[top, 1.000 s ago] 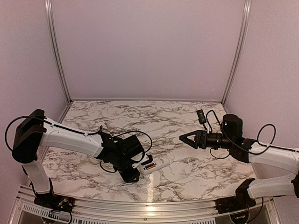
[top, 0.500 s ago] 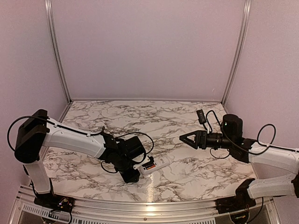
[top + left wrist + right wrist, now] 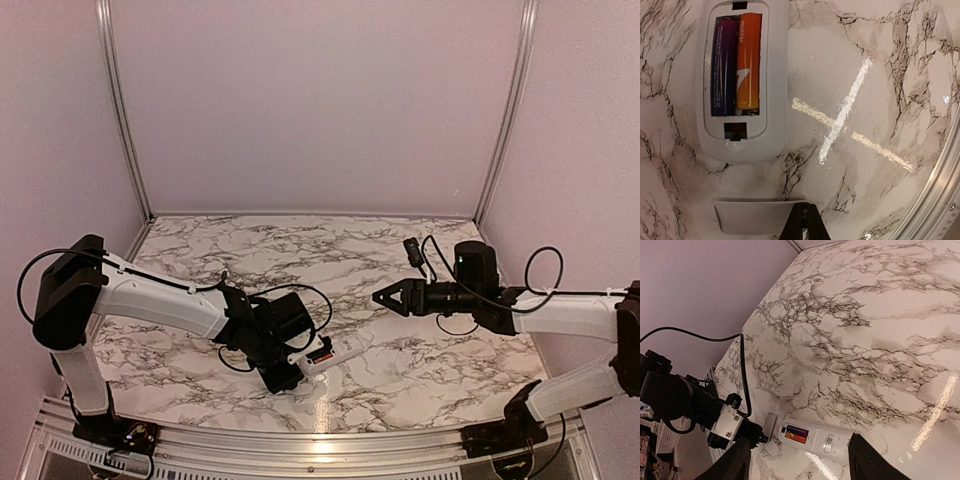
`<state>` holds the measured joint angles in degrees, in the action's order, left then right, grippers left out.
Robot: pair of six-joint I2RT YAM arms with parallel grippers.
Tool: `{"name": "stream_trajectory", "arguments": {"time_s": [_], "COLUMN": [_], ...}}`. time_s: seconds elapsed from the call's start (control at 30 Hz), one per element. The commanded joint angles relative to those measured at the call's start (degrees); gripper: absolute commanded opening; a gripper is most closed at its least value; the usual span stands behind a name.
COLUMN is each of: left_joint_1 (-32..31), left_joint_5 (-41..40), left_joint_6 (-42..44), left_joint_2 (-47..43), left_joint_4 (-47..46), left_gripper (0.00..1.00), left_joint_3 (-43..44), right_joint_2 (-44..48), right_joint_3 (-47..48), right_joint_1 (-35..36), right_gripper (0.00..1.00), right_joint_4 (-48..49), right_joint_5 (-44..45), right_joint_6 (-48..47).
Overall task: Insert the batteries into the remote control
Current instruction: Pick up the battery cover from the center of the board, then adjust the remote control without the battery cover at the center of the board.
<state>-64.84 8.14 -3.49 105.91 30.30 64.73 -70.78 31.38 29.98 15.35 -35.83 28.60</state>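
Presently I am holding the left gripper (image 3: 802, 212) low over the marble table (image 3: 880, 75), its fingers drawn together with their tips touching the edge of a small white flat cover (image 3: 752, 217); whether they are actually pinching it I cannot tell. Just beyond the cover, the remote control (image 3: 777, 75) is lying back-up with its compartment open, and the dark battery (image 3: 724, 65) and the orange battery (image 3: 749, 60) are sitting side by side inside it. Further right, the right gripper (image 3: 383, 297) is hovering above the table with its fingers spread wide and nothing between them, well apart from the remote. I am judging the loading itself as done and the closing of the compartment as the step in hand; the next move is calling for the cover to be lined up with the opening and slid home while the remote is steadied. Compared with a second ago, the right arm is reaching further toward the centre, while the left arm and remote are barely differing.
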Motion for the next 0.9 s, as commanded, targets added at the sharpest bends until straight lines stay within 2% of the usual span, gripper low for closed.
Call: {"name": "stream_trajectory", "arguments": {"time_s": [0.0, 0.5, 0.7, 0.87], "left_joint_1": [-0.1, 4.6, 8.3, 11.0], "left_joint_5": [1.5, 8.4, 11.1, 16.6], "left_joint_6": [-0.4, -5.1, -9.2, -14.7], "left_joint_2": [-3.4, -17.4, -22.6, -27.2], "left_joint_4": [-2.0, -11.4, -18.1, -29.1], "left_gripper": [0.0, 0.0, 0.0, 0.0], "left_joint_3": [-0.9, -7.8, -13.0, -18.6], "right_joint_2": [-7.8, -31.8, -37.3, -36.6], "right_joint_3": [5.4, 13.8, 14.2, 12.3], "right_joint_1": [-0.4, 0.5, 1.0, 2.6], "right_gripper": [0.65, 0.62, 0.59, 0.57], "right_joint_4": [-0.2, 6.9, 10.0, 10.5], "right_joint_5": [0.1, -6.1, -10.5, -12.0], "right_joint_6": [-1.9, -4.1, -3.6, -2.9]}}
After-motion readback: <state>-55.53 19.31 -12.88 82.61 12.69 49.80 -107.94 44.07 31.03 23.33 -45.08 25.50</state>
